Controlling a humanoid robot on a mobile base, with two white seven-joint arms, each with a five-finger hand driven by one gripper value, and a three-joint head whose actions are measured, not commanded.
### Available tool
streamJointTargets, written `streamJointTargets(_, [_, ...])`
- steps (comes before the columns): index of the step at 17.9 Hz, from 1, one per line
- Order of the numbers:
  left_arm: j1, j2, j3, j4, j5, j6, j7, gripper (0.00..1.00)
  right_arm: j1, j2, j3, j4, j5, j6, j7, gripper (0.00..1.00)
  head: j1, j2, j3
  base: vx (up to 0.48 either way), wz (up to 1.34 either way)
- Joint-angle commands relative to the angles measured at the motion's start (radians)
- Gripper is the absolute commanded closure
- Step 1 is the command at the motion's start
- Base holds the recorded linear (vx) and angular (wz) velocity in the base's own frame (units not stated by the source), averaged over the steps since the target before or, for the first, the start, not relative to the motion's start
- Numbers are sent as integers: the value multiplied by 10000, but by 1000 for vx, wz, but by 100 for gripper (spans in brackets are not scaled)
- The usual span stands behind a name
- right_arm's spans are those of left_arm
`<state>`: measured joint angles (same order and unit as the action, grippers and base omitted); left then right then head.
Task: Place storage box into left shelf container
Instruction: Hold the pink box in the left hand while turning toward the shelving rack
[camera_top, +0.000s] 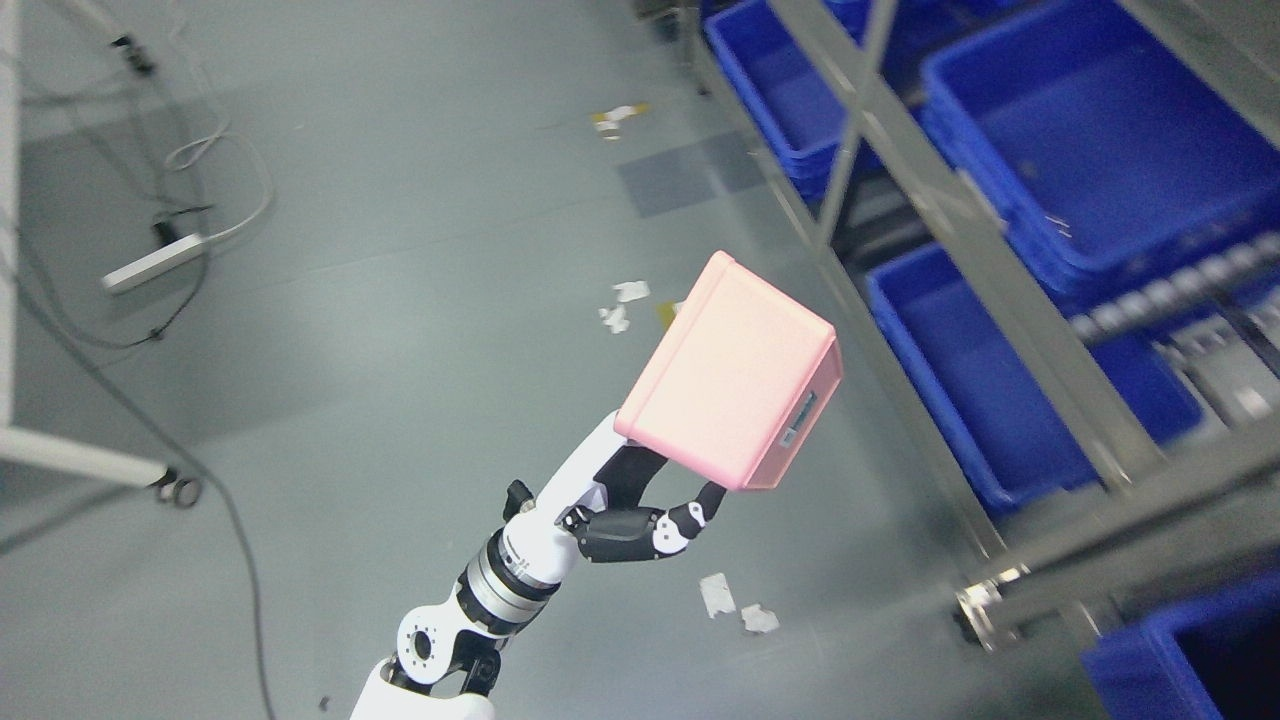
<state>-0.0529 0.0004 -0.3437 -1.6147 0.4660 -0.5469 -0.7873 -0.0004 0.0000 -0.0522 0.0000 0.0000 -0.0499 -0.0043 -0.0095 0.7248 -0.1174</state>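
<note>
At the far left a white power strip (152, 264) and its cables (215, 170) lie on the grey floor (420, 330), beside a white frame leg on a caster (178, 489); these are well apart from the work, though a mobile base rolling that way could catch the cords. Toward the middle, the left robot hand (640, 500) comes up from the bottom edge and is clamped on the pink storage box (735, 375), which it holds in the air by its lower edge, tilted, over the floor and scraps of paper (625, 305). The hold looks narrow: only a thumb and fingers pinch one end, so the box could pivot or slip out if the arm swings quickly. To the right stands the metal shelf (960, 230) with blue containers (980, 370) on its levels. The box is near the shelf but not yet over any container, and a slanted strut sits between them, so a direct push could knock a corner against the frame. The right arm is not visible.
</note>
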Motion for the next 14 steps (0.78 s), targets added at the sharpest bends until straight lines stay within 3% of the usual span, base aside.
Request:
streamJointTargets(1, [728, 170, 1625, -145, -43, -38, 234, 97, -42, -175, 1, -174, -215, 8, 12, 0, 0, 0, 0, 271, 1432])
streamJointTargets(6, [1233, 170, 2133, -98, -43, -237, 219, 97, -42, -175, 1, -174, -215, -7, 27, 0, 0, 0, 0, 327, 1110])
streamJointTargets(14, [1403, 170, 2225, -83, -43, -330, 203, 97, -27, -175, 1, -174, -215, 8, 12, 0, 0, 0, 0, 394, 294])
